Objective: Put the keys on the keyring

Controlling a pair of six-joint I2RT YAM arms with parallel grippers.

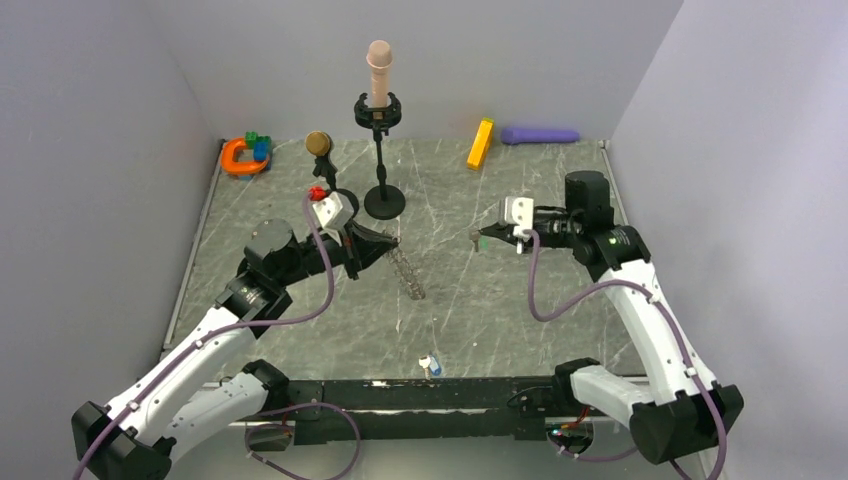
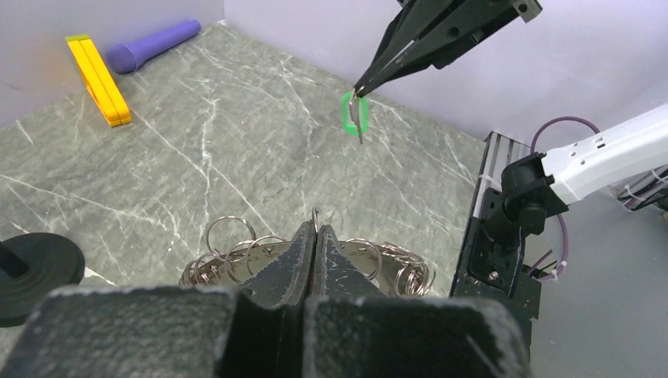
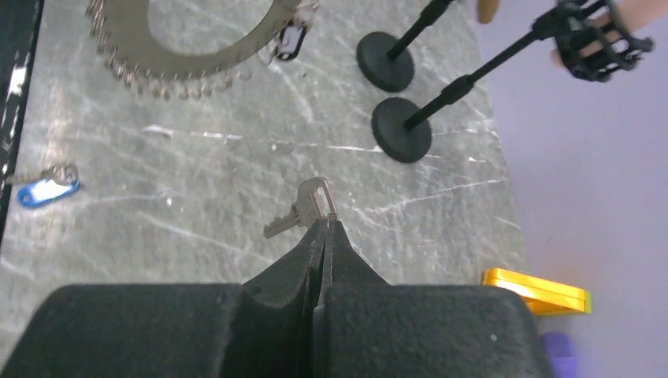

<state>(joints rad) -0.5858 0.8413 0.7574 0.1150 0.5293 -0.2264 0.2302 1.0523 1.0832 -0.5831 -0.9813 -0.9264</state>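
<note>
From above, the left gripper (image 1: 391,243) holds the keyring (image 1: 408,272) edge-on over the middle of the table. The right gripper (image 1: 476,238) hangs a little to its right, apart from it. A blue-tagged key (image 1: 430,365) lies loose at the near edge, so I judge the threading largely undone.

In the left wrist view, the left jaws are pressed together on the keyring's (image 2: 236,256) rim, with its small loops fanned out on both sides. Beyond and above, the right gripper (image 2: 360,89) pinches a plain metal key (image 2: 357,114), hanging clear of the ring.

In the right wrist view, the right jaws are closed narrow on the key's (image 3: 306,206) head, its blade pointing left. The keyring (image 3: 197,59) sits far left, well apart. Whether any key already hangs on it I cannot tell — this one at least is not on it.
</note>
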